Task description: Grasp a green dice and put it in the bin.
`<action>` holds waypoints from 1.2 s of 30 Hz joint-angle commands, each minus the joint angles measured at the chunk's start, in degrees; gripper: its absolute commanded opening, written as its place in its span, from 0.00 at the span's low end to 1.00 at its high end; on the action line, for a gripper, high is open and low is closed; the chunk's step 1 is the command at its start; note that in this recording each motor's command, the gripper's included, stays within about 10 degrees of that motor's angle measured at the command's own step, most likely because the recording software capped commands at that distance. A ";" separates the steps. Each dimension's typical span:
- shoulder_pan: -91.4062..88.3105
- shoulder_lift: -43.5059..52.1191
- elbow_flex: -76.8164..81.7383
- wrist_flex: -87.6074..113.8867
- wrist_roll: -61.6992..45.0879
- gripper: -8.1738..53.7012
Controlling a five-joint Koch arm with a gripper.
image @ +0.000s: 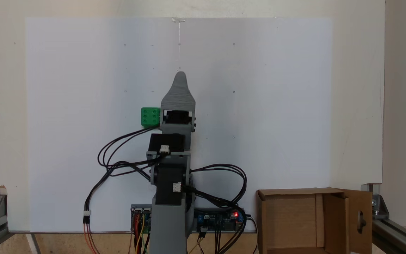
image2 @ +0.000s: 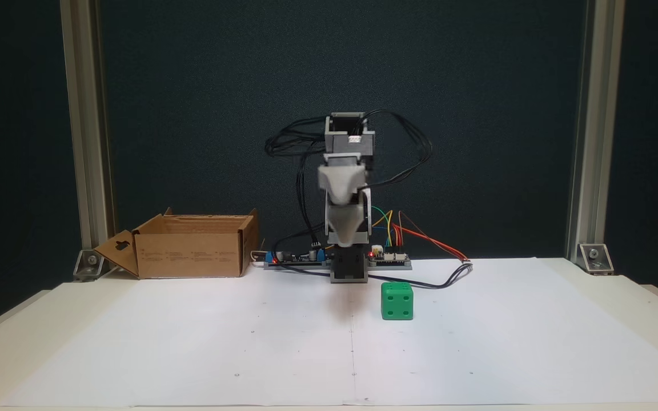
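Grey plastic gripper hangs above the white paper sheet; I cannot tell its jaw state. Nothing is grasped yet: the small bright green plastic dice sits beside it, well apart from the brown cardboard bin.

Backdrop: a dark blue-black wall is seen behind the table.
Frame: aluminium posts are set upright at both sides, fixed by corner brackets.
Surface: the pale table is covered by a large white sheet.
Light: the sheet is evenly lit, with faint shadows.
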 commanded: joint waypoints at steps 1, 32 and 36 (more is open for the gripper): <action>-3.16 5.71 -7.56 9.30 5.45 0.82; -22.24 -19.16 -37.97 48.52 25.40 0.82; -22.15 -20.30 -37.97 49.13 25.49 0.82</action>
